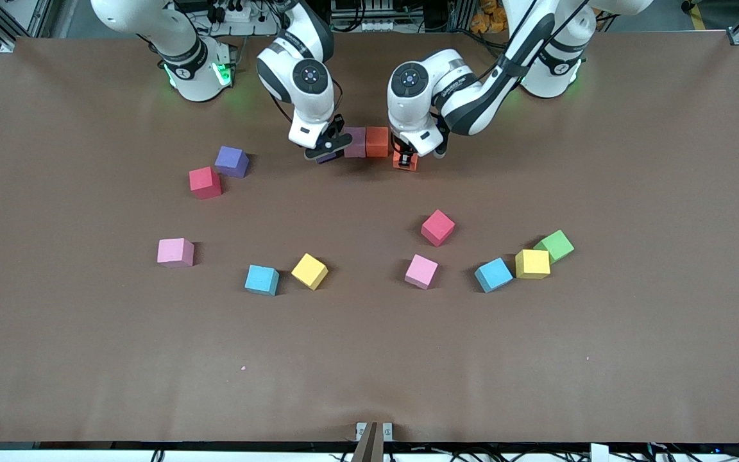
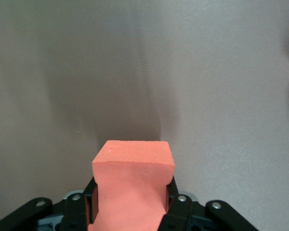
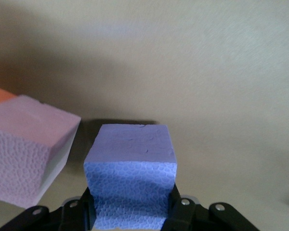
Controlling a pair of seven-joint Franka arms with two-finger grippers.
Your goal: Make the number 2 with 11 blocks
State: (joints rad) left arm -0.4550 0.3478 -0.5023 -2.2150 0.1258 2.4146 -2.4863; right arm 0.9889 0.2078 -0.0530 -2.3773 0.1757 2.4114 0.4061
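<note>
My right gripper [image 1: 328, 153] [image 3: 130, 204] is shut on a purple block [image 1: 324, 158] [image 3: 130, 163], low at the table beside a mauve-pink block [image 1: 355, 142] [image 3: 29, 154]. An orange-red block [image 1: 377, 141] touches that pink one, and the two form a short row. At the row's other end my left gripper [image 1: 406, 156] [image 2: 132, 204] is shut on an orange block [image 1: 405, 162] [image 2: 132, 178], whose sides are squeezed in by the fingers. Whether either held block rests on the table is not clear.
Loose blocks lie nearer the front camera: purple [image 1: 232, 161], crimson [image 1: 205, 182], pink [image 1: 175, 252], light blue [image 1: 262, 280], yellow [image 1: 310, 271], a deep pink one [image 1: 438, 227], pink [image 1: 421, 271], light blue [image 1: 493, 274], yellow [image 1: 532, 264], and a green cube [image 1: 554, 246].
</note>
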